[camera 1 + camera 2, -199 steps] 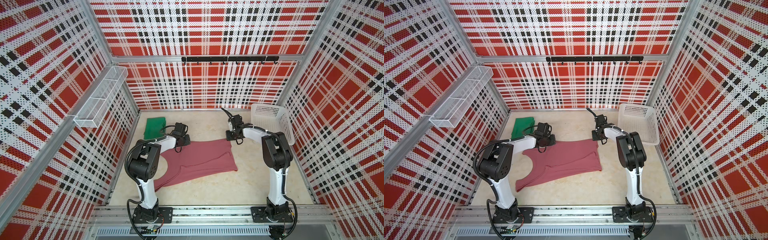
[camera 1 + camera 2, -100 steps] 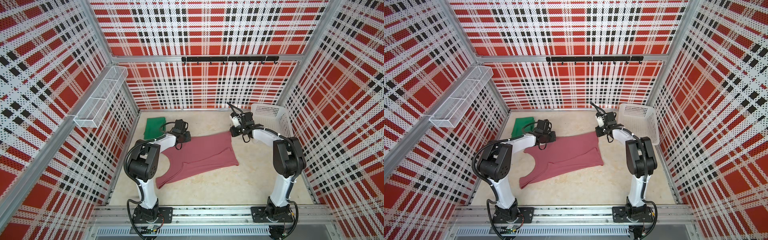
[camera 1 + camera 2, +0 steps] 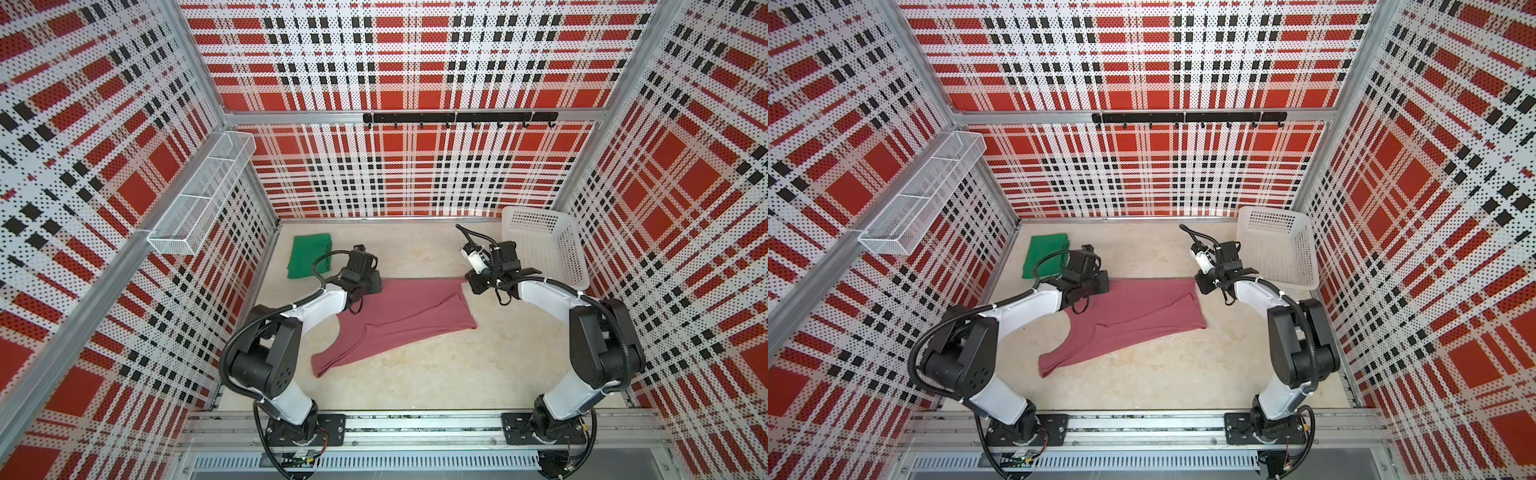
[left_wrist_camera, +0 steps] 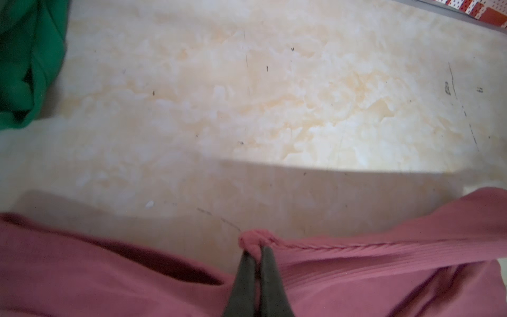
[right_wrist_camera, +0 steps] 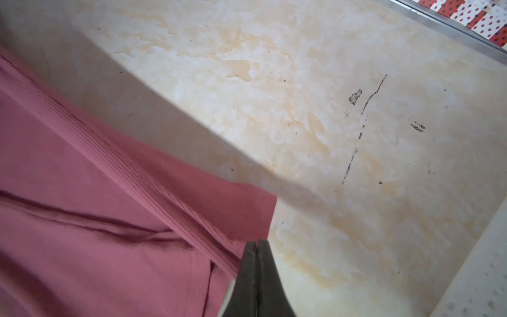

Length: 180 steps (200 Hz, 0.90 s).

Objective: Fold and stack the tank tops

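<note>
The dusty-pink tank top [image 3: 399, 320] [image 3: 1133, 318] lies spread mid-table in both top views, its straps toward the front left. My left gripper [image 3: 379, 286] [image 3: 1106, 286] is at its far-left corner. In the left wrist view this gripper [image 4: 258, 248] is shut on a bunched bit of pink cloth [image 4: 253, 238]. My right gripper [image 3: 469, 284] [image 3: 1200, 284] is at the far-right corner. In the right wrist view it [image 5: 257, 243] is shut on the pink hem [image 5: 238, 219]. That far edge runs taut between the two grippers. The green tank top [image 3: 309, 255] [image 3: 1044, 255] [image 4: 30, 60] lies folded at the back left.
A white perforated basket [image 3: 540, 232] [image 3: 1275, 245] leans at the back right, close behind the right arm. A wire shelf [image 3: 199, 199] hangs on the left wall and a hook rail [image 3: 457, 118] on the back wall. Plaid walls close in three sides.
The right arm's elbow has swung out to the right. Held by both grippers, the pink top's far edge came toward the front and was lifted off the table, pulled straighter; the cloth shifted slightly right.
</note>
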Each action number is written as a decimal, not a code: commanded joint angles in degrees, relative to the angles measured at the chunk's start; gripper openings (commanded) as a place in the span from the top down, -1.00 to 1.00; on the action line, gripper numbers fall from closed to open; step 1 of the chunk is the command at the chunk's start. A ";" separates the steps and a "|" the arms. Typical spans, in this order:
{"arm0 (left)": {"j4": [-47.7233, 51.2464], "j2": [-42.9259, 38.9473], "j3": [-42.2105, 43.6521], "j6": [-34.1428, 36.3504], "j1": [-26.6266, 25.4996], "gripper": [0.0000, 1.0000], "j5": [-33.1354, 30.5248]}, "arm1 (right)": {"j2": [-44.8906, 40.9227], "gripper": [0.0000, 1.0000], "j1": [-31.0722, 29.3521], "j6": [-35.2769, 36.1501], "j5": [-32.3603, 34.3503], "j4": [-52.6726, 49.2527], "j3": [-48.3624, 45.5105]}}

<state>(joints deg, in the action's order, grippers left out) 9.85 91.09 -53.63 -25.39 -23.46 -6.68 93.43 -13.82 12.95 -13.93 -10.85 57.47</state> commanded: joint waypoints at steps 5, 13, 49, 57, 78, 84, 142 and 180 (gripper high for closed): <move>-0.09 -7.28 6.71 -5.07 -2.11 1.00 -5.95 | -5.63 1.00 -1.01 0.68 1.27 2.60 -3.84; -0.09 -9.65 8.88 -6.81 -3.12 1.00 -7.16 | -6.96 1.00 -1.33 0.27 1.65 2.51 -4.92; -1.14 -17.75 18.64 -15.79 -8.50 1.00 -9.76 | -12.03 1.00 -3.13 -2.30 3.15 2.63 -9.90; -1.19 -18.69 20.46 -17.80 -9.63 1.00 -10.42 | -13.04 1.00 -3.38 -3.01 3.45 2.57 -10.95; -2.62 -20.53 24.67 -22.71 -12.57 1.00 -11.13 | -15.65 1.00 -3.67 -5.12 3.56 2.79 -13.91; -2.85 -20.83 25.48 -24.12 -13.52 1.00 -11.52 | -16.54 1.00 -3.75 -5.69 3.71 2.65 -14.64; -1.38 -26.07 30.71 -36.81 -20.12 0.20 -19.89 | -24.13 0.63 -4.03 -12.52 3.64 0.94 -19.94; 4.22 -34.61 26.36 -33.86 -18.04 -0.10 -24.28 | -24.90 0.09 -4.02 -15.07 3.69 -2.97 -14.87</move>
<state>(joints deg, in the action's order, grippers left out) 11.03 60.64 -23.99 -59.61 -43.07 -26.02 69.73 -17.74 0.19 -10.72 -11.53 38.76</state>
